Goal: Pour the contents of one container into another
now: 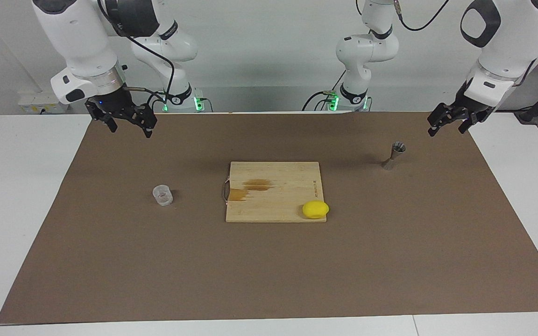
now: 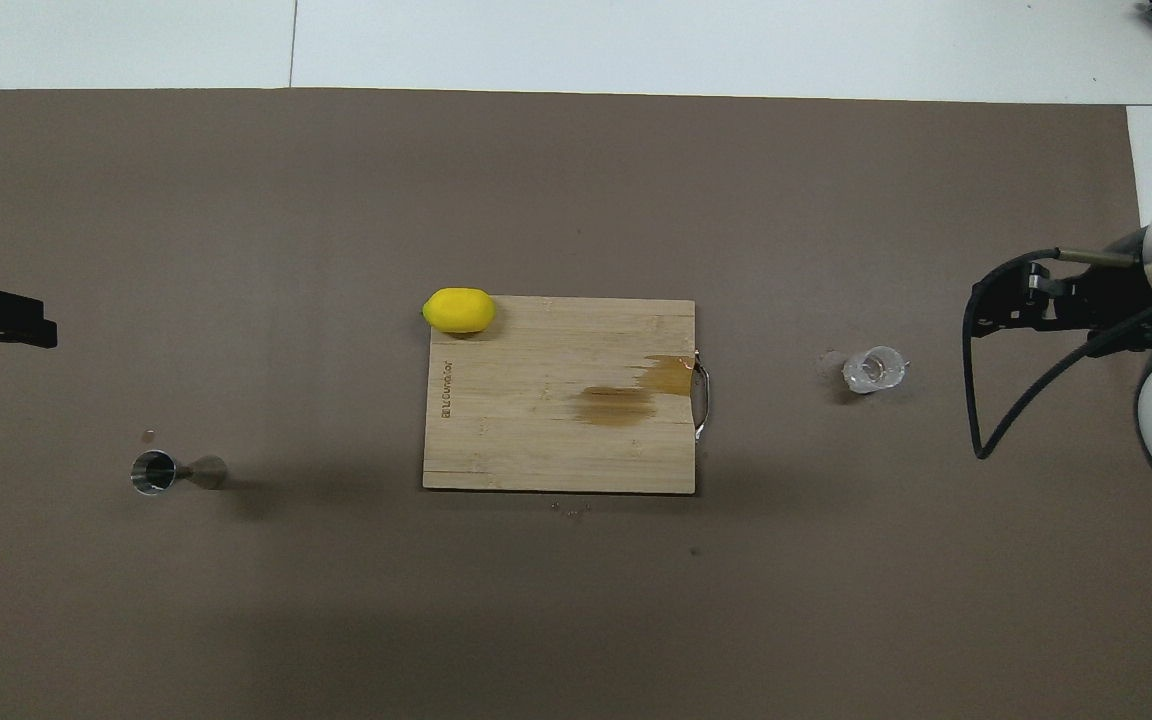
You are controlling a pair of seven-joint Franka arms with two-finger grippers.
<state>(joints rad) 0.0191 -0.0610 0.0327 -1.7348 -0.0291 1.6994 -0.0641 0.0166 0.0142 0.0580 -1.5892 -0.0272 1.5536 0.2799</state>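
**Both grippers raised and spread, cup and jigger untouched on the mat**

The right gripper [image 1: 129, 125] is held in the air over the brown mat [image 1: 269, 270], about midway between its front and back edges at the right arm's end, with its fingers spread apart and nothing between them. The left gripper [image 1: 446, 123] is held in the air over the mat, about midway between its front and back edges at the left arm's end, likewise spread and holding nothing.

The clear cup [image 1: 162, 195] is seen standing upright on the mat toward the right arm's end, well apart from the right gripper and about as far from the robots as it. Between the cup and the mat's middle no other item is placed. The silver jigger [image 1: 393, 156] is seen upright on the mat toward the left arm's end, near the left gripper but clear of it.

A wooden cutting board [image 1: 276, 191] is laid at the middle of the mat, between cup and jigger, its metal handle turned toward the cup; a darker stain is visible near that handle. A yellow lemon [image 1: 315, 209] is rested on the board's corner farthest from the robots, on the jigger's side, slightly overhanging the edge.
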